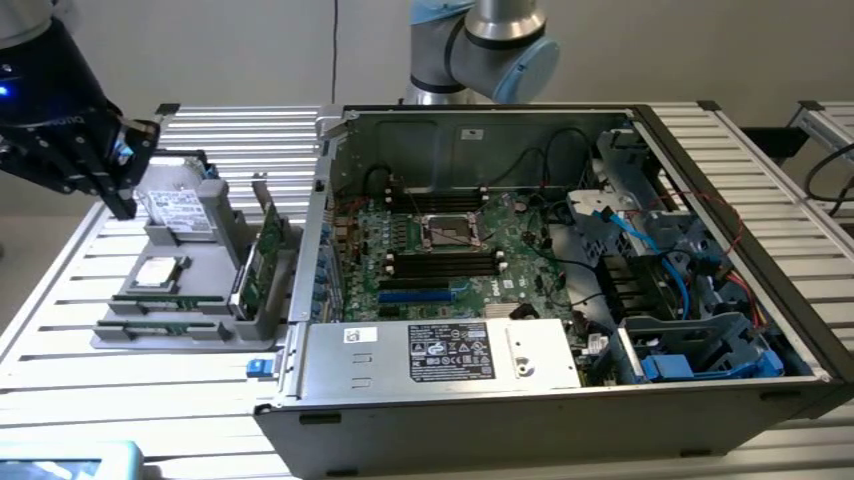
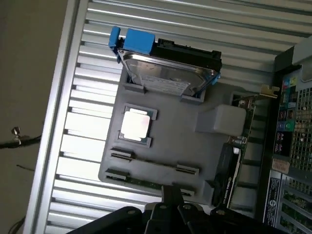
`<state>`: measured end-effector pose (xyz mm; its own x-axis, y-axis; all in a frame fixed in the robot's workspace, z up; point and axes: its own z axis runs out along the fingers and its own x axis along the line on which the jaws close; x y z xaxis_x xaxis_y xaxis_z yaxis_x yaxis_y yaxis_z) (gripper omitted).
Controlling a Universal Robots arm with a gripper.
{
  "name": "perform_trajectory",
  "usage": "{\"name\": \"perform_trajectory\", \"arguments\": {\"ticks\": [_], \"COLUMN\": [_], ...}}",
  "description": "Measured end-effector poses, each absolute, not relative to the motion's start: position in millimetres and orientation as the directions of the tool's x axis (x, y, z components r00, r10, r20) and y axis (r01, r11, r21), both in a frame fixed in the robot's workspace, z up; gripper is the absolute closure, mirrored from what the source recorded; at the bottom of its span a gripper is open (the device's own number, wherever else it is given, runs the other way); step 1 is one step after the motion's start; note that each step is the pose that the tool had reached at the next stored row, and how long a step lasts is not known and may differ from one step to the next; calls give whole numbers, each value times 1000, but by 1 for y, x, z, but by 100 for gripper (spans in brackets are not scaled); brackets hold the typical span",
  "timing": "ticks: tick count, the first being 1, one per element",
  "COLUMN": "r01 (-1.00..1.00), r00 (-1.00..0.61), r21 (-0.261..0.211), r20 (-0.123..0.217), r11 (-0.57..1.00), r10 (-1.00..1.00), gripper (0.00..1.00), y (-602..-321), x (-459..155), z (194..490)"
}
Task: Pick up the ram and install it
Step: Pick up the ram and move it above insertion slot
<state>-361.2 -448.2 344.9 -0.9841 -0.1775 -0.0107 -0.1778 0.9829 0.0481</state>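
Observation:
A ram (image 1: 163, 301) strip, thin and green, sits edge-up in a holder at the near end of the grey parts tray (image 1: 200, 340); a second like strip (image 1: 158, 327) sits just in front of it. In the wrist view a green ram (image 2: 141, 183) strip shows between clips on the tray (image 2: 170, 146), just ahead of my gripper (image 2: 171, 192). My black gripper (image 1: 120, 200) hangs above the tray's near end, by the ram strips. It is shut and holds nothing. Long black slots (image 1: 427, 262) lie on the motherboard (image 1: 494, 225) inside the open case.
The tray also holds a processor (image 2: 135, 124), the hard drive (image 2: 165, 73) in a blue bracket and an upright green expansion card (image 1: 260, 255). The open computer case (image 1: 561, 400) stands to the exterior view's right of the tray, with cables and drive cages (image 1: 694, 345) inside. The slatted metal table (image 1: 120, 390) lies underneath.

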Motion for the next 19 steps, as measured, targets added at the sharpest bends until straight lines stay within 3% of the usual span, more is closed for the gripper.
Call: {"name": "perform_trajectory", "arguments": {"ticks": [19], "r01": [-500], "r00": [-866], "r21": [43], "r20": [-23], "r11": [865], "r10": [-500], "gripper": [89], "y": [-448], "x": [-361], "z": [339]}}
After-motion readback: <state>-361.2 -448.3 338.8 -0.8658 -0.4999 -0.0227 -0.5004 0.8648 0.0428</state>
